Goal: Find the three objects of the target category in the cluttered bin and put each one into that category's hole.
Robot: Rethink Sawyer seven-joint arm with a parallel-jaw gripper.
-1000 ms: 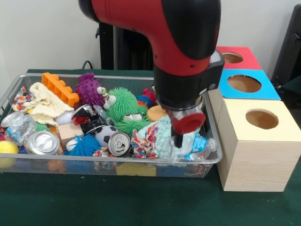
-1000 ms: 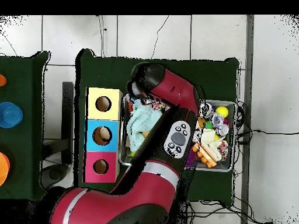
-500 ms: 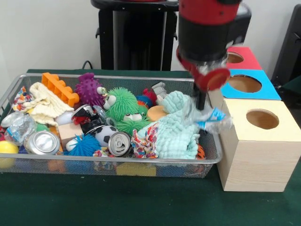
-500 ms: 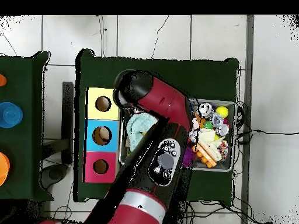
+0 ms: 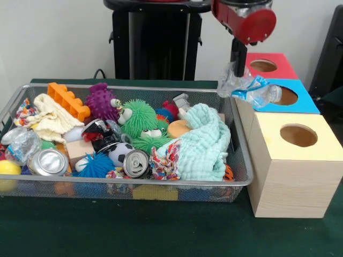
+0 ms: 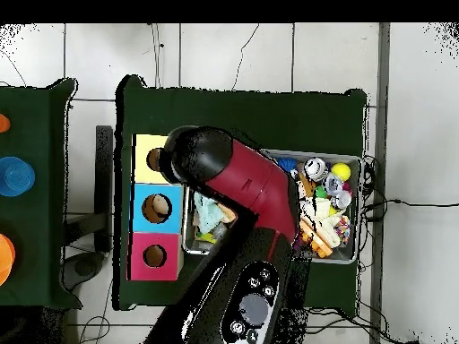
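My gripper (image 5: 236, 67) hangs high at the right of the front view, shut on a crumpled clear plastic bottle (image 5: 250, 89) with a blue label. The bottle dangles high above the wire bin's end, by the yellow box. The yellow-topped wooden box (image 5: 297, 160) stands nearest the camera and a blue and a red box (image 5: 276, 64) farther back, each with a round hole. In the overhead view the red arm (image 6: 242, 184) hides the gripper and bottle; the yellow box shows beside it.
The bin holds a teal cloth (image 5: 203, 144), two crushed cans (image 5: 135, 162) (image 5: 48, 161), green fuzzy toys (image 5: 140, 119), a purple spiky toy (image 5: 102, 101), an orange block (image 5: 67, 100) and crumpled clear plastic (image 5: 21, 143). A black stand (image 5: 153, 43) rises behind the bin.
The gripper has risen out of the bin's right end with the plastic bottle and swung right and back, from over the teal cloth to beside the yellow box.
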